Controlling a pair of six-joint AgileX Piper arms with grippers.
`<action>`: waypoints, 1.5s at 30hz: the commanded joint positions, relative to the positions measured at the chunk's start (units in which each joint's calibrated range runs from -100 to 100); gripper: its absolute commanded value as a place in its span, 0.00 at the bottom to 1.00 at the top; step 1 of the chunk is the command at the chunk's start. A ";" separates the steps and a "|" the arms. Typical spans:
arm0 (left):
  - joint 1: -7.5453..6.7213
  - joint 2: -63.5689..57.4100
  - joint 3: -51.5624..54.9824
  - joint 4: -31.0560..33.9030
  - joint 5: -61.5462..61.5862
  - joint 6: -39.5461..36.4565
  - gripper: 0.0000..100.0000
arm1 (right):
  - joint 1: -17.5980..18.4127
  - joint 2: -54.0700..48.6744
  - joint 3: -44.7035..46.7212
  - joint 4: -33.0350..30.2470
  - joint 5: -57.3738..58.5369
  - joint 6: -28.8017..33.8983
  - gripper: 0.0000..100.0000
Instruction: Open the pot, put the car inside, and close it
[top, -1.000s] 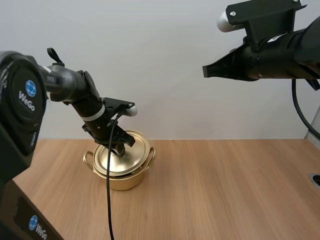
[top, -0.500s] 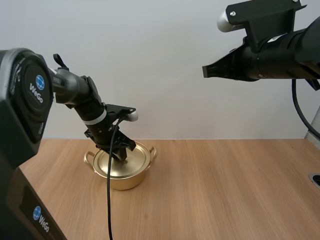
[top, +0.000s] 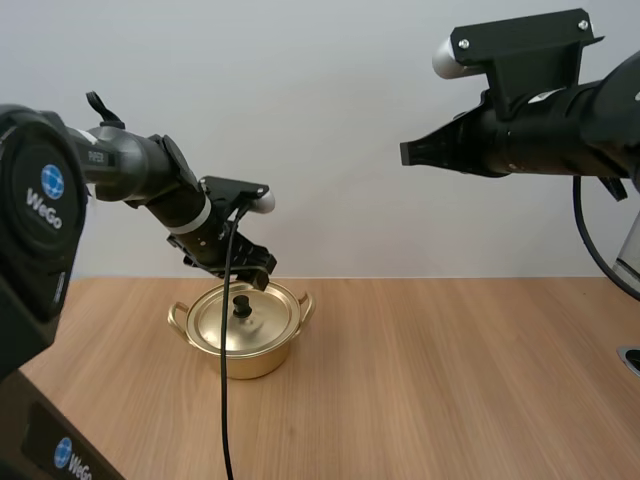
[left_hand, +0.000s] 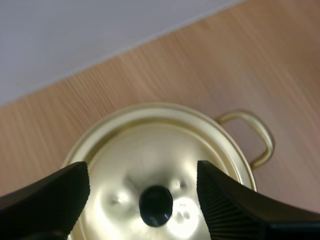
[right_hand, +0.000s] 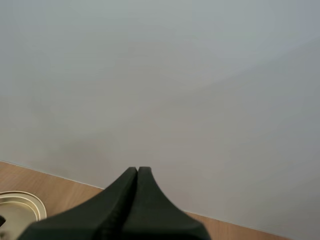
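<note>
The pot stands upright on the wooden table, toward the left-arm side; the lid is seated on the rim and closes the vessel; the black knob stands at the centre of the lid. The left gripper hangs just above the rear edge of the lid, angled downward from the left arm, and sits apart from the knob. In the left wrist view the two fingers stand well apart, ribbed inner faces turned toward each other, with nothing held between them; the knob lies below the gap, roughly midway between the tips; the golden lid surface shows bright reflections around the knob; one handle of the pot projects past the rim, on the side of one finger. The right gripper is held high above the table, well apart from the pot, and points toward the left-arm side; its fingers lie together as one dark wedge and grip nothing. In the right wrist view the tip of the wedge points at the plain wall; an arc of the lid rim shows beside the wedge, low on the table surface.
</note>
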 joint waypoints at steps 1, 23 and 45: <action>0.03 -8.20 0.04 -2.82 -11.48 0.21 1.00 | 0.01 0.03 5.43 2.87 -7.76 -1.64 0.00; -0.13 -89.94 42.26 -7.73 -39.35 -0.35 1.00 | 0.01 -5.26 32.02 50.62 -21.51 -49.75 0.00; -1.98 -89.94 60.79 26.64 -32.87 -44.61 1.00 | 0.01 -11.78 37.09 27.40 -20.27 -29.14 0.00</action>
